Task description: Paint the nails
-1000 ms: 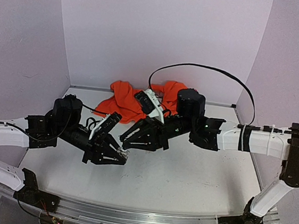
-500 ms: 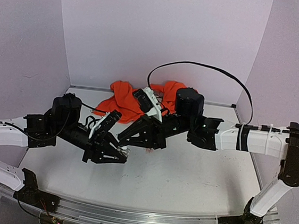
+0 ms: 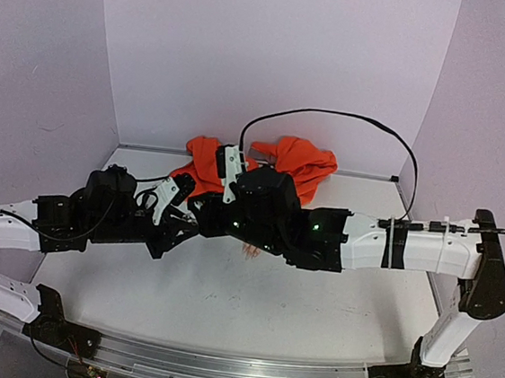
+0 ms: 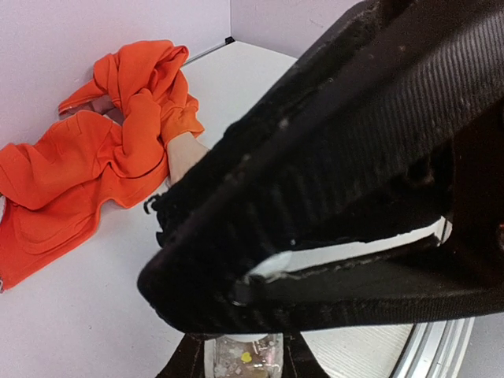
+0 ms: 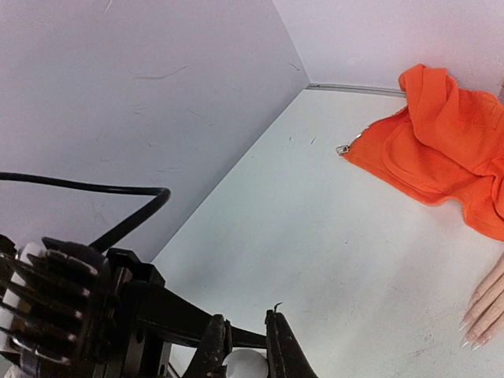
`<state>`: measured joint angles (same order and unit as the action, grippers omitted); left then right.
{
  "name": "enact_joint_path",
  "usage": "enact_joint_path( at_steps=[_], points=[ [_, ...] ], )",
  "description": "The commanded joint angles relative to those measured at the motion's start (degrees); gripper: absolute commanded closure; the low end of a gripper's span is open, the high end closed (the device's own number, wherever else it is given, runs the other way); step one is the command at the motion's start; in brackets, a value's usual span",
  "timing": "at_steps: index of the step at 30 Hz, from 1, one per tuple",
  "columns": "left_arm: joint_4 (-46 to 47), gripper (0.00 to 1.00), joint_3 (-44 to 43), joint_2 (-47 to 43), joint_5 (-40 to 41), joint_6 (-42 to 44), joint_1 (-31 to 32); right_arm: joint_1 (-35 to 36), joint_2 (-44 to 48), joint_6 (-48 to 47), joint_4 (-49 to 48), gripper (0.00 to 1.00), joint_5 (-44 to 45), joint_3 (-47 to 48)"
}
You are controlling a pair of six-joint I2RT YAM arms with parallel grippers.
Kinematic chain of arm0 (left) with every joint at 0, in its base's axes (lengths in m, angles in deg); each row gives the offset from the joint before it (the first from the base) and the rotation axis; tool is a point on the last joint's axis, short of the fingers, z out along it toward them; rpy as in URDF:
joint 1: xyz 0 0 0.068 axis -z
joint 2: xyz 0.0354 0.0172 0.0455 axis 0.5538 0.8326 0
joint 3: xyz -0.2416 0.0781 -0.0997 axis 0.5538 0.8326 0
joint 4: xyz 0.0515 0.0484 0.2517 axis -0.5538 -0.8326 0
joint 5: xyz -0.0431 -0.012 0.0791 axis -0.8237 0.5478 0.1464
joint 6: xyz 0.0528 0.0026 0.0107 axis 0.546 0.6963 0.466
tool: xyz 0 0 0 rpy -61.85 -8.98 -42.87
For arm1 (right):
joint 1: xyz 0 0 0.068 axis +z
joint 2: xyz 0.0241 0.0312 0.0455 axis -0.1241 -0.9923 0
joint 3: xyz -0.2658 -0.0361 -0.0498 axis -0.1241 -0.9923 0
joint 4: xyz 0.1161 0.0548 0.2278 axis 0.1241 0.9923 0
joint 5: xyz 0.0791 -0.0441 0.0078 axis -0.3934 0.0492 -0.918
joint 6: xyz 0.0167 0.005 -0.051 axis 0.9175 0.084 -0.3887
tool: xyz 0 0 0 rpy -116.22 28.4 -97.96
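The left pincer (image 4: 242, 348) is pressed against the sides of a small bottle (image 4: 240, 364) with a clear glass body, holding it upright above the surface (image 5: 331, 236). The right pincer (image 5: 244, 337) reaches across from the right and meets it. Its two fingers pinch a rounded white cap (image 5: 246, 366), which appears to sit on top of that same bottle, though little of it shows. In the overhead view both pincers are bunched together left of centre, and the right arm hides most of the mannequin hand (image 3: 250, 250).

The nails (image 5: 470, 335) are pale and pointed. They lie at the tips of the flesh-coloured fingers, which rest flat on the surface, near the pincers but apart from them. The crumpled orange sleeve (image 5: 441, 150) lies behind the hand, towards the back wall.
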<state>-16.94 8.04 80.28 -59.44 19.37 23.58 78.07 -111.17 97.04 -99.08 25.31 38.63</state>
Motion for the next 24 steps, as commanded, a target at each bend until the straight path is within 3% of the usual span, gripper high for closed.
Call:
enact_joint_path(
  at_steps=[1, 2, 5, 8, 14, 18, 24],
  points=[
    [10.40, 1.00, -2.09, -1.17, 9.47, 1.07, -1.40, 2.50, 0.72, 0.02, 3.73, 1.00, 2.79, 0.12],
    [10.33, 1.00, -1.44, -1.48, 8.99, 0.87, -1.43, 2.34, 1.66, -1.78, 3.17, 0.98, 2.04, 0.10],
    [10.27, 1.00, 1.20, -2.76, 7.79, -2.60, -1.40, 1.05, 5.08, -6.13, 3.04, 0.63, 1.70, -0.71],
    [10.30, 1.00, 3.87, -3.70, 5.83, -6.49, -1.36, -2.72, 9.01, -8.35, 3.39, 0.48, -2.64, -3.30],
    [10.34, 1.00, 6.54, -5.60, -1.76, -9.35, -1.48, -10.38, 16.81, -19.44, -1.04, 0.23, -22.63, -12.65],
    [10.82, 1.00, 4.19, -4.19, -19.14, -7.48, -1.43, -16.76, 17.39, -19.75, -7.95, 0.19, -47.81, -16.44],
    [11.96, 1.00, 0.09, -0.57, -38.65, -6.94, -1.40, -16.85, 12.93, -15.84, -17.93, 0.26, -67.81, -15.97]
  ],
)
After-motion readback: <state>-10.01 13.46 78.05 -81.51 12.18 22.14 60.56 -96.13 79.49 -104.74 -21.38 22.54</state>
